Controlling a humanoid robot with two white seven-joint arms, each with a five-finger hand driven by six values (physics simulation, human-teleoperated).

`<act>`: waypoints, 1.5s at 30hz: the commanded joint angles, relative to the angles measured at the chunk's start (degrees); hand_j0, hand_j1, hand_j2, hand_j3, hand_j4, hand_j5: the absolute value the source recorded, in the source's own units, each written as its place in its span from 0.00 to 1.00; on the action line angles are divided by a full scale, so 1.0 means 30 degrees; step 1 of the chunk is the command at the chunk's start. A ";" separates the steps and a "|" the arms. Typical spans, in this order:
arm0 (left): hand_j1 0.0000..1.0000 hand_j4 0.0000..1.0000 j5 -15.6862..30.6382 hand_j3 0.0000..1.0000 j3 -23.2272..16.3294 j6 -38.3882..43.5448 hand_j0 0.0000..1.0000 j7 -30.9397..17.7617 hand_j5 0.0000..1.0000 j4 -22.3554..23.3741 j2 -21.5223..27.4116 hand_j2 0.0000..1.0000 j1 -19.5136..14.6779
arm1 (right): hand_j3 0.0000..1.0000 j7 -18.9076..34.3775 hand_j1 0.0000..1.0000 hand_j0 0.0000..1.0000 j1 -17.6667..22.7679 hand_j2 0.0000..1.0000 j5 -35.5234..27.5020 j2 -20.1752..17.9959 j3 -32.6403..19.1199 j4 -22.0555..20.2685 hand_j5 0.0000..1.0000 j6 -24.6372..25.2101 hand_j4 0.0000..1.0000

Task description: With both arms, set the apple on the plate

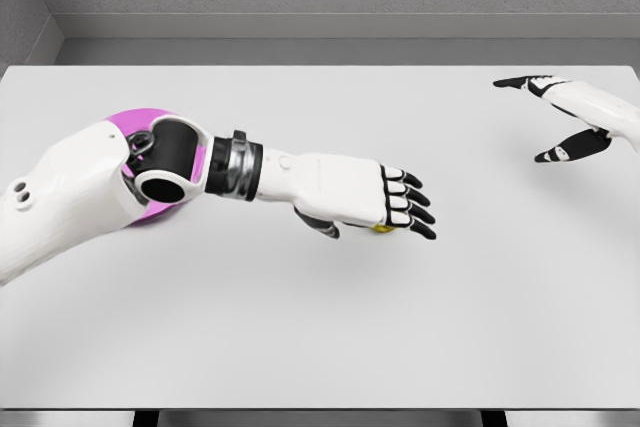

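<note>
Left hand [372, 197] hovers palm-down, fingers [415, 209] relaxed, gripping nothing; the yellow apple [382, 228] peeks out just beneath them, ready for scooping. Right hand [565, 117] waits spread open far off; pink plate [140, 127] hides behind the forearm on the bench [320, 327]

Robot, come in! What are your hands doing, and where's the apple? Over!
Left hand over small yellow apple, grip unclear. Right hand open, far right. Round pink plate mostly hidden under left arm.
</note>
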 commanded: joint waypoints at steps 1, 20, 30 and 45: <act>1.00 1.00 0.0233 1.00 0.0008 0.0035 1.00 0.0674 1.00 0.1683 -0.0447 1.00 0.0117 | 1.00 -0.0009 1.00 1.00 0.0000 1.00 0.0104 0.0029 -0.0020 -0.0009 1.00 0.0055 1.00; 0.96 0.96 0.0086 0.96 -0.0226 0.0035 0.96 0.0705 0.96 0.4762 -0.1942 0.96 0.0498 | 1.00 -0.0009 1.00 1.00 0.0059 1.00 0.0163 0.0293 0.0039 -0.0009 1.00 0.0055 1.00; 0.95 0.95 -0.0031 0.95 -0.0607 0.0035 0.95 0.0705 0.95 0.5729 -0.2938 0.95 0.0498 | 1.00 -0.0009 1.00 1.00 0.0059 1.00 0.0427 0.0439 0.0068 -0.0009 1.00 0.0055 1.00; 0.91 0.91 -0.0060 0.91 -0.0724 0.0035 0.91 0.0734 0.91 0.7077 -0.3788 0.91 0.0352 | 1.00 -0.0009 1.00 1.00 0.0059 1.00 0.0427 0.0469 0.0068 -0.0009 1.00 0.0055 1.00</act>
